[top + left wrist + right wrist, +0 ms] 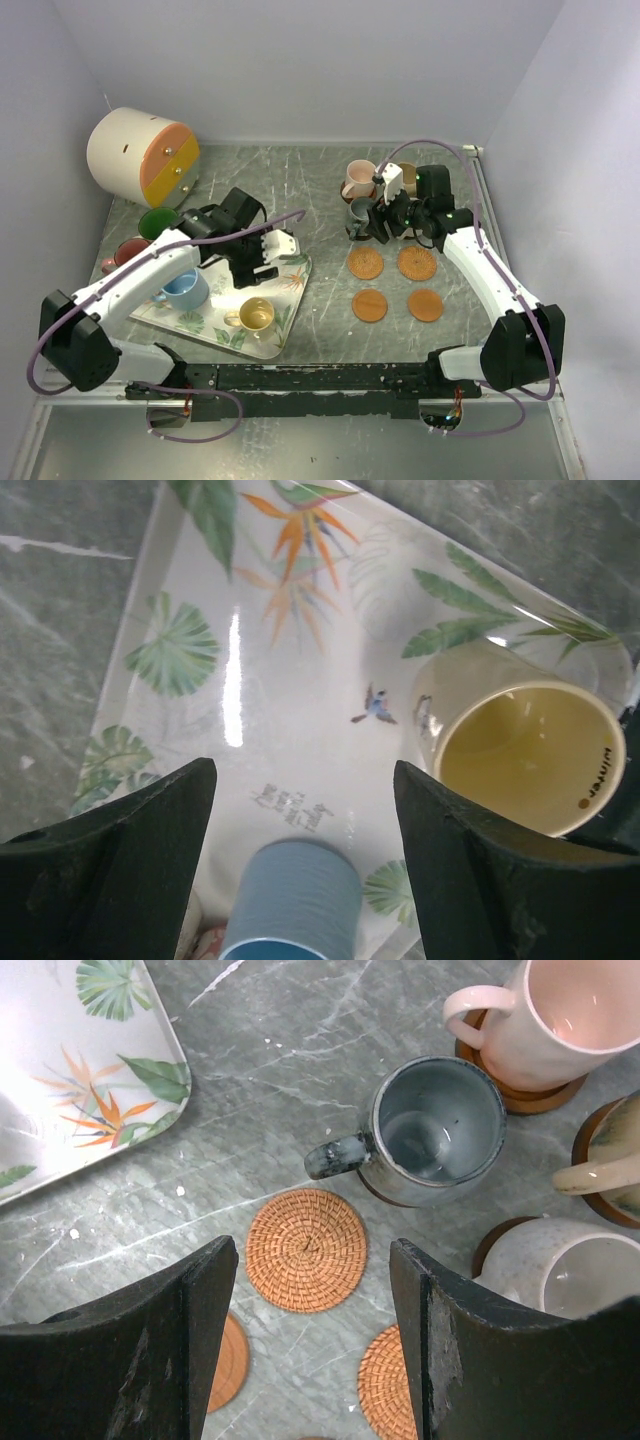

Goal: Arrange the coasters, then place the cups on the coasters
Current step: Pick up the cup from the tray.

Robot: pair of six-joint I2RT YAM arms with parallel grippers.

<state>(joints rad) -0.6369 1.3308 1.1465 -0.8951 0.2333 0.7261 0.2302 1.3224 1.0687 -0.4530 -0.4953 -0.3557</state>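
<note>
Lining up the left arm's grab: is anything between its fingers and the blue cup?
Nothing visible. The blue cup stands on the tray, seen between the open left fingers; the yellow cup stands aside, near one finger.

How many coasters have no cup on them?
4, in a square right of the tray: back-left coaster, back-right coaster, front-left coaster, front-right coaster. The right arm might hide more.
</note>
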